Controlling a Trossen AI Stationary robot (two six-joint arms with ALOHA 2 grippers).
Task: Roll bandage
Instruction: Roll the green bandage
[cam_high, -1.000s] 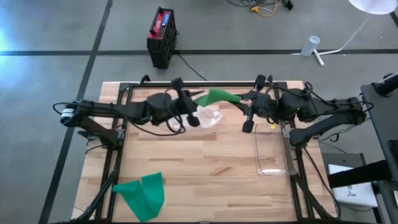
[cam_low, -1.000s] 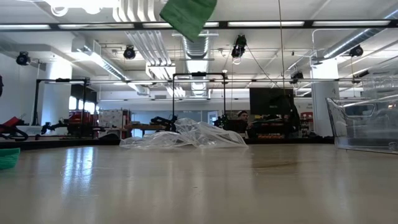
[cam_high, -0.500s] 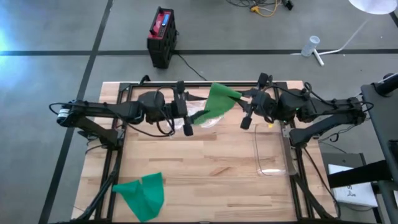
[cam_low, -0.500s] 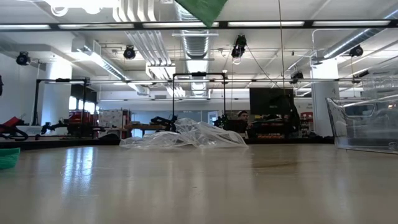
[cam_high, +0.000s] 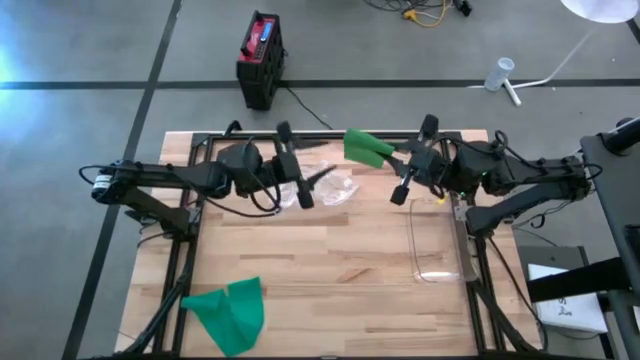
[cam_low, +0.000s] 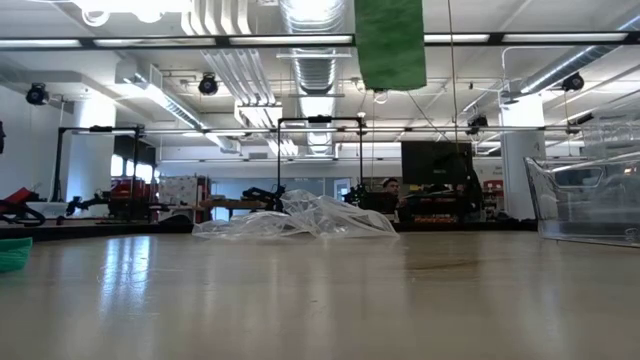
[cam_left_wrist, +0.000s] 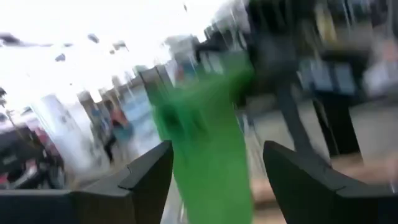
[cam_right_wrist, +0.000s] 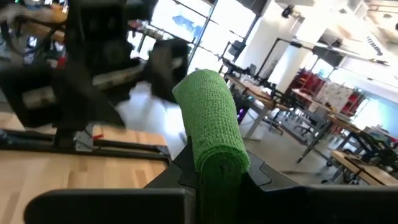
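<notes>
While my right gripper (cam_right_wrist: 214, 177) pinches the bandage (cam_high: 366, 147) above the tabletop's far edge, left gripper (cam_high: 300, 180) spread nearby, I'd keep turns tight and edges aligned.

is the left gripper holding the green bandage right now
No, the left gripper is open and apart from the green bandage, which the right gripper clamps.

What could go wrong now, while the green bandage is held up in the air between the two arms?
The right gripper pinches only one end of the green bandage, so the roll may slip out or loosen.

The left gripper is open, with the bandage not yet between its fingers; a misjudged closing could miss it.

If dropped, it may land on the clear plastic wrapper below.
</notes>
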